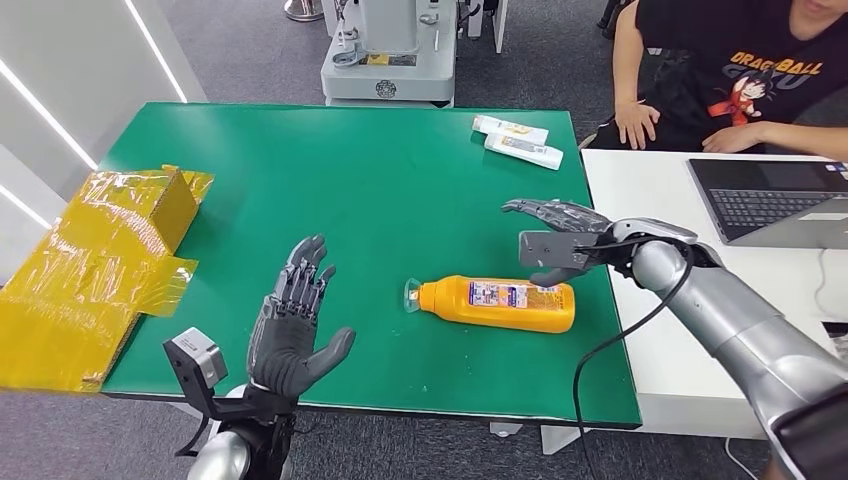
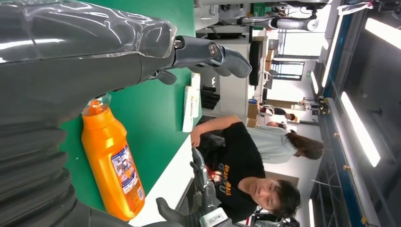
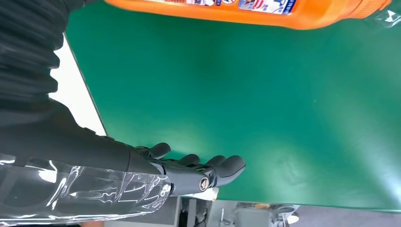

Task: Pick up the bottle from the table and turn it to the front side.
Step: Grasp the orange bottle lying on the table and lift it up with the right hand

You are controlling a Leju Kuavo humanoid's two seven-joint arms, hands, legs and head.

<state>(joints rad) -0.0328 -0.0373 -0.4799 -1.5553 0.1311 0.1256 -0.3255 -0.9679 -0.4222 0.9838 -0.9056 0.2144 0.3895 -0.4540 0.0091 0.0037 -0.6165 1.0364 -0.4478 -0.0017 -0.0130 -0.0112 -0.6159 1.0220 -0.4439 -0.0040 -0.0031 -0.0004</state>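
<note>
In the head view the orange bottle point(image 1: 497, 304) lies flat on the green table point(image 1: 350, 190), cap toward nine o'clock, while the right hand point(image 1: 556, 240), spread and empty, hovers near its two o'clock; the left hand point(image 1: 295, 325), also spread and empty, waits at nine. The left wrist view shows the bottle point(image 2: 113, 165) untouched, and the right wrist view shows the right hand's fingers point(image 3: 208, 171) apart from it, so this looks like the reach, and the next move calls for lowering over the body to grip it.
</note>
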